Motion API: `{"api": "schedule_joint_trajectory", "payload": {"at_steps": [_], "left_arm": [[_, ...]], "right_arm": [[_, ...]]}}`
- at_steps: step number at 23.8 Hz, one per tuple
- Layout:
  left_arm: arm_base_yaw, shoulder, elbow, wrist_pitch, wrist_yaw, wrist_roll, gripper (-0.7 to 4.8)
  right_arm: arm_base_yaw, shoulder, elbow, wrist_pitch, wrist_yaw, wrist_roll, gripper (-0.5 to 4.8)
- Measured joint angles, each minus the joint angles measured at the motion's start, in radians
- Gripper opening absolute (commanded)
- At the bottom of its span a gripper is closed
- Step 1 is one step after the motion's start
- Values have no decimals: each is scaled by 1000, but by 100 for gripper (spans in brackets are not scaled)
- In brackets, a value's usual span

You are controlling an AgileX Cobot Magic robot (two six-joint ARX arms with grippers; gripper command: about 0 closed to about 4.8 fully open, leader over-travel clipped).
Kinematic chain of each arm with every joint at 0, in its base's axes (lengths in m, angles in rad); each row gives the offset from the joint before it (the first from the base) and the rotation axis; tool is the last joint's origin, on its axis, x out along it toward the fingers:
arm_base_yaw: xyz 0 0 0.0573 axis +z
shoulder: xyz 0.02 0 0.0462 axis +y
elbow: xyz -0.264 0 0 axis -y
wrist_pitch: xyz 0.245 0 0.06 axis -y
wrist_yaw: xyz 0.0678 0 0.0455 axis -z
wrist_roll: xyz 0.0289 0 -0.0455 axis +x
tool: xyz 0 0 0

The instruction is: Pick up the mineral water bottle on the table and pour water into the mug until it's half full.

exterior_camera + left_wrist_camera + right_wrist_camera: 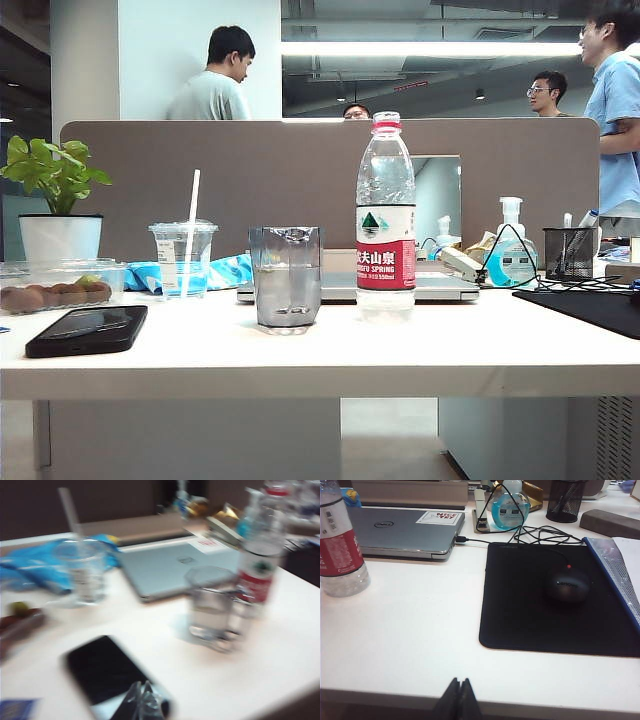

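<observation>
The mineral water bottle (386, 220) stands upright on the white table (320, 365), its red cap on. Just to its left is the mug (286, 276), a clear faceted glass. Neither gripper shows in the exterior view. The left wrist view is blurred: my left gripper (142, 683) hangs over a black phone near the table's front, fingertips together, well short of the mug (210, 605) and the bottle (257, 565). My right gripper (460, 679) is shut and empty at the table's front edge, with the bottle (340, 550) far off to one side.
A black phone (88, 330) lies front left. Behind it are a lidded plastic cup with straw (183, 258), a box of kiwis (55, 290) and a potted plant (58, 210). A closed laptop (340, 288) lies behind the glass. A black mouse pad (520, 605) with mouse (566, 585) is on the right.
</observation>
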Motion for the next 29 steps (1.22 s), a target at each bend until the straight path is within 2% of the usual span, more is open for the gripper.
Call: {"api": "schedule_joint_trajectory", "payload": {"at_steps": [4, 6, 12, 17, 23, 29], "left_arm": [[127, -173, -110, 58, 6, -35, -4], [187, -298, -179, 31, -13, -56, -4], [176, -301, -192, -60, -73, -77, -3], [174, -301, -192, -67, -119, -78, -3], [125, -301, -192, -69, -269, -90, -3], [126, -301, -192, -69, -277, -97, -3]], "right_arm": [[0, 0, 0, 0, 0, 0, -5], [0, 0, 0, 0, 0, 0, -5], [-1, 0, 0, 0, 0, -1, -5], [-2, 0, 0, 0, 0, -1, -5], [-2, 0, 0, 0, 0, -1, -5], [-2, 0, 0, 0, 0, -1, -5]]}}
